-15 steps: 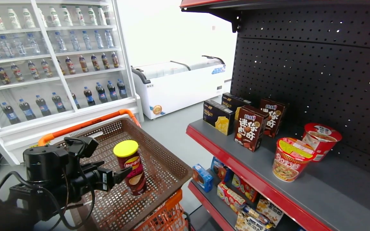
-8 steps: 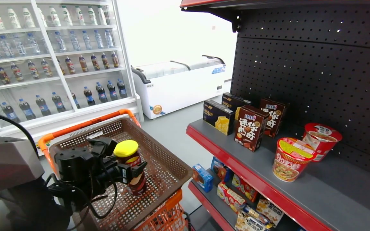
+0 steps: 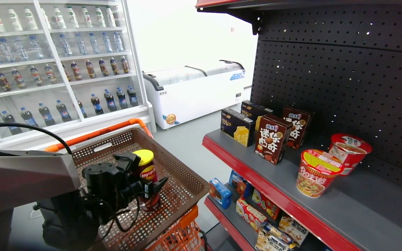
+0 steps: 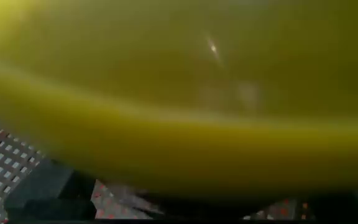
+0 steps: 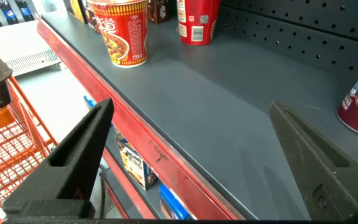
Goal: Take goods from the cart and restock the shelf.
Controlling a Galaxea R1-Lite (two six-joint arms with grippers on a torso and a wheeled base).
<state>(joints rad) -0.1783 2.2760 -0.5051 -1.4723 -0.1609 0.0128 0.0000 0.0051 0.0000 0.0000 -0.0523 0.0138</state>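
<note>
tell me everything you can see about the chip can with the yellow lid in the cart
The chip can is a tall cylinder with a dark maroon printed wrapper showing a red-and-yellow logo. It is capped by a yellow, plastic-looking lid, in place. It stands about upright on the floor of the brown perforated basket, near its middle. The left end effector is around it at mid height and hides part of the body. Whether it grips the can cannot be told.

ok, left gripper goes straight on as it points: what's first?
The chips can, upright in the cart basket; the left gripper is right at it, yellow lid close to the wrist camera. Contact likely immediate.
</note>
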